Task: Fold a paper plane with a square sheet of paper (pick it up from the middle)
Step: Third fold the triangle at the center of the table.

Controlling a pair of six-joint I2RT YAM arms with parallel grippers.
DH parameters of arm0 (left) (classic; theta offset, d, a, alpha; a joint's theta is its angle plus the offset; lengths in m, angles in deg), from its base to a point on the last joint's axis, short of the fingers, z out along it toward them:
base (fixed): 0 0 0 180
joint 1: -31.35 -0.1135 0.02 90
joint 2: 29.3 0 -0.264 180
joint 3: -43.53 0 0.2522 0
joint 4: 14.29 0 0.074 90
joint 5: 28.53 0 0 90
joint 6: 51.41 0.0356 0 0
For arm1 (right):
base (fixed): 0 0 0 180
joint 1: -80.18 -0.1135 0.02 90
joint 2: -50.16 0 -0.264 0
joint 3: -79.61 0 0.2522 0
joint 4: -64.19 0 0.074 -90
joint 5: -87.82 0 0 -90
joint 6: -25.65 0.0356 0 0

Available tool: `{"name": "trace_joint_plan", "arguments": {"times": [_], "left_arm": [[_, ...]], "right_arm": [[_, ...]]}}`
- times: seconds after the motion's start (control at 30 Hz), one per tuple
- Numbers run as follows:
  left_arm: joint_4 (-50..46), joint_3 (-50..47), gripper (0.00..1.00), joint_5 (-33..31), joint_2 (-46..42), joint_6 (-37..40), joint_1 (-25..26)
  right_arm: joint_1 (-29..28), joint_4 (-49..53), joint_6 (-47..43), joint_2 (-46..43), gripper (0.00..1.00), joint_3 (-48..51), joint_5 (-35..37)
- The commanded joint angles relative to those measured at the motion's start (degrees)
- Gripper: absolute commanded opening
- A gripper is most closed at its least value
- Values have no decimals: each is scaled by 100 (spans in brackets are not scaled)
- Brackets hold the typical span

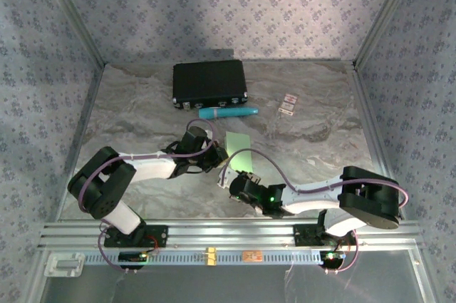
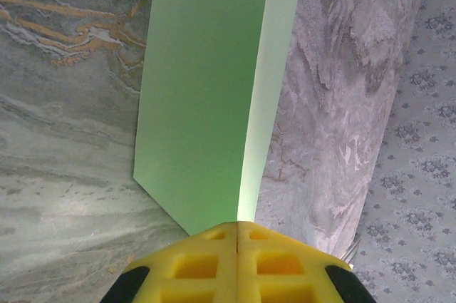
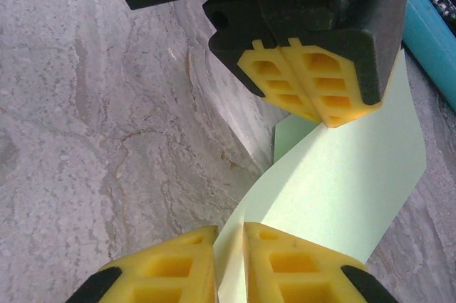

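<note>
The square sheet of paper (image 1: 237, 140), pale green, is lifted off the table and curves between my two grippers. My left gripper (image 1: 214, 155) is shut on one edge of it; in the left wrist view the sheet (image 2: 199, 103) runs away from the closed yellow fingertips (image 2: 237, 226), bent along a lengthwise line. My right gripper (image 1: 234, 178) is nearer the front of the table. In the right wrist view its jaws (image 3: 229, 235) stand a narrow gap apart with the sheet's edge (image 3: 349, 189) inside the gap. The left gripper's fingers (image 3: 313, 96) pinch the sheet farther along there.
A black case (image 1: 209, 82) lies at the back of the marble table (image 1: 142, 117). A teal tube (image 1: 228, 113) lies just in front of it, close to the paper. Two small cards (image 1: 288, 103) sit to the right. Patterned walls enclose the table.
</note>
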Motion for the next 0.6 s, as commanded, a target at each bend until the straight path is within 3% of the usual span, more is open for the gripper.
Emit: {"name": "trace_joint_plan", "arguments": {"times": [0.0, 0.47, 0.57], "left_arm": [[-80, 128, 6, 23, -45, 78, -25], [-128, 126, 8, -12, -22, 69, -23], [-187, 126, 14, -42, -36, 77, -26]], "right_arm": [[-17, 30, 113, -116, 15, -32, 60], [24, 26, 294, -252, 3, 94, 6], [47, 65, 359, -263, 2, 94, -51]]}}
